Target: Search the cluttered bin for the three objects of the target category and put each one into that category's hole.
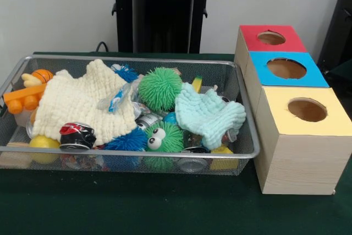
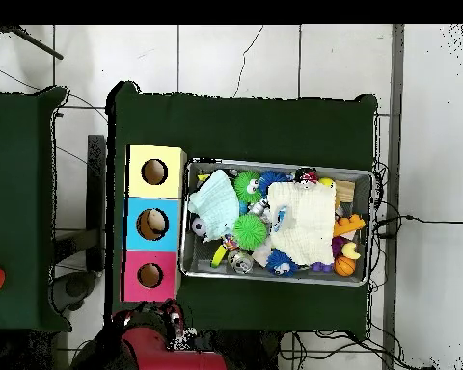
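**Three holes open, bin full**

Mesh bin [image 1: 242, 152] holds a cream cloth [image 1: 82, 105], mint cloth [image 1: 209, 115], green spiky balls [image 1: 160, 88], blue spiky balls [image 1: 127, 141] and crushed cans [image 1: 77, 136]. Beside it, touching: red box [image 1: 272, 38], blue box [image 1: 286, 69], yellow box [image 1: 305, 109], each with a hole. Gripper seen from overhead; jaw state can't be told.

a wire mesh bin [image 1: 242, 136] crammed with spiky green balls [image 1: 160, 88], crushed cans [image 1: 77, 135] and two cloths [image 1: 77, 105] sits just beside three wooden boxes with round holes, topped red [image 1: 272, 38], blue [image 1: 286, 69] and yellow [image 1: 307, 110].
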Controlling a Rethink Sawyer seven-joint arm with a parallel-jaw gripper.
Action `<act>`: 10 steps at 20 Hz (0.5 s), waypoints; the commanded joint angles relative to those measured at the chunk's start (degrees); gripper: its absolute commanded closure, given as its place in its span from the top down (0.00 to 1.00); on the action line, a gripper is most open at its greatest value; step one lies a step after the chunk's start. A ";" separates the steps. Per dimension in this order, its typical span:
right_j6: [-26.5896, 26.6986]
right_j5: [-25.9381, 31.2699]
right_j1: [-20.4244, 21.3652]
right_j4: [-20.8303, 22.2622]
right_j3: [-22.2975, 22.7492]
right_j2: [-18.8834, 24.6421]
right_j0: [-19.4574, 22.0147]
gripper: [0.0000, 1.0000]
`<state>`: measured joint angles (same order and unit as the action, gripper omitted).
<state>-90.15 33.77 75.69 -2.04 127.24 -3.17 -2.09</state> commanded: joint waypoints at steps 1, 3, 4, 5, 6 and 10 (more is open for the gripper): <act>-2.64 6.68 -0.07 -1.43 2.05 0.16 4.59 1.00; -0.14 7.55 0.36 -0.95 1.36 0.58 6.46 1.00; 1.16 7.81 0.69 -0.71 1.34 0.75 7.41 1.00; 1.84 7.83 0.59 -0.35 0.99 1.03 8.22 1.00; 2.59 7.68 0.61 -0.07 1.11 1.23 9.04 1.00; 4.25 6.85 0.41 0.56 1.64 2.41 11.55 1.00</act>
<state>-90.15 34.44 76.45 -2.03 127.23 -3.20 6.01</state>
